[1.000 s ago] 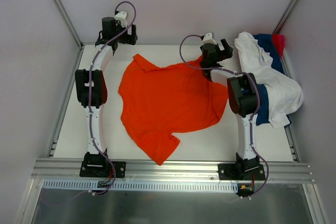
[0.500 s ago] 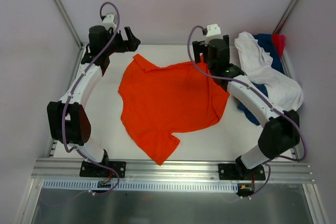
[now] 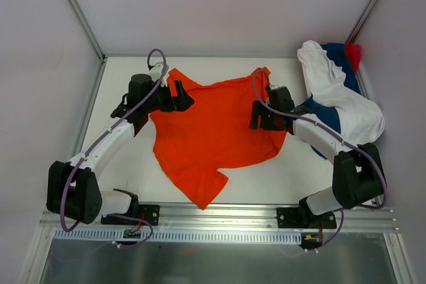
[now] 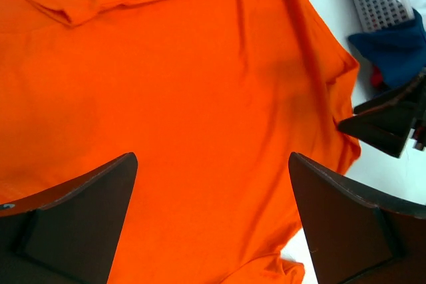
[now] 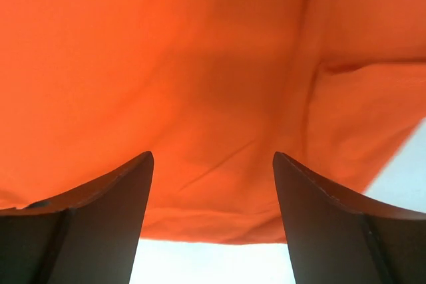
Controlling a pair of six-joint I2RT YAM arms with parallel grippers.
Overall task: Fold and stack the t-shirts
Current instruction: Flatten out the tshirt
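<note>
My left fingers [image 3: 183, 96] hung spread wide over one side of the orange t-shirt [image 3: 213, 131], which lay flat on the surface [image 3: 266, 177], and my right fingers [image 3: 258, 115] stood apart over its opposite edge, probably to pinch both sides for a fold.

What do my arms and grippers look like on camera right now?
The left arm and right arm have white links and bulky black joints. A thin purple cable runs along each, looping near the wrist. The left gripper and right gripper are black, with dark wedge-shaped fingers tapering to tips.
</note>
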